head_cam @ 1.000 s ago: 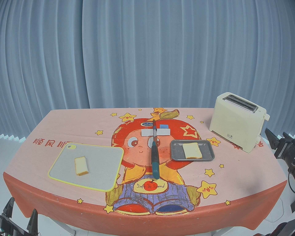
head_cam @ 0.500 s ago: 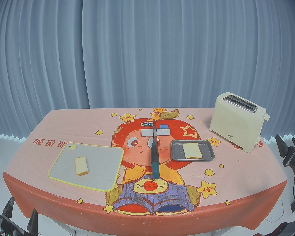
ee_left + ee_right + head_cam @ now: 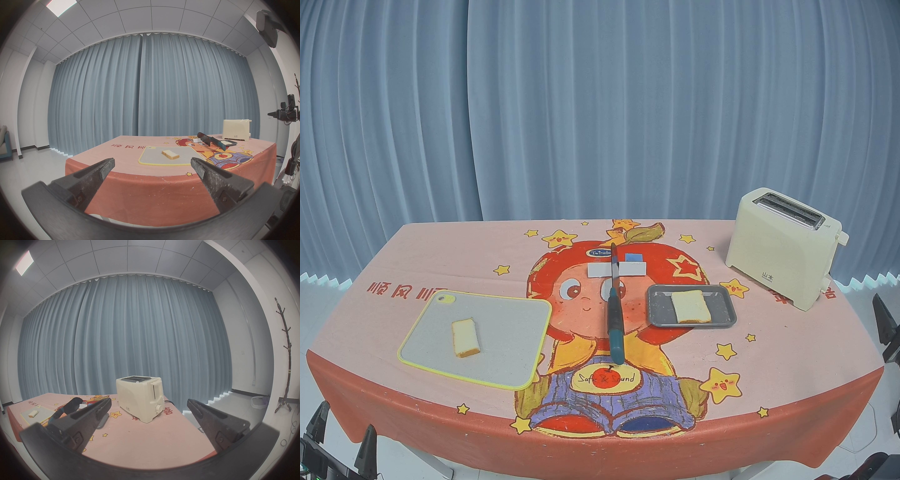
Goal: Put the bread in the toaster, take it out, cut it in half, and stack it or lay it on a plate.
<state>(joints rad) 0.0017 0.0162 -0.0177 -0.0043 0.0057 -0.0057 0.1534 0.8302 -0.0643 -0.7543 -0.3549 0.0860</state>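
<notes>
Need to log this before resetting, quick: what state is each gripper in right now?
Left gripper: open, holding nothing.
Right gripper: open, holding nothing.

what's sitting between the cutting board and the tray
The knife lies between the cutting board and the tray, touching neither; the head view shows this.
</notes>
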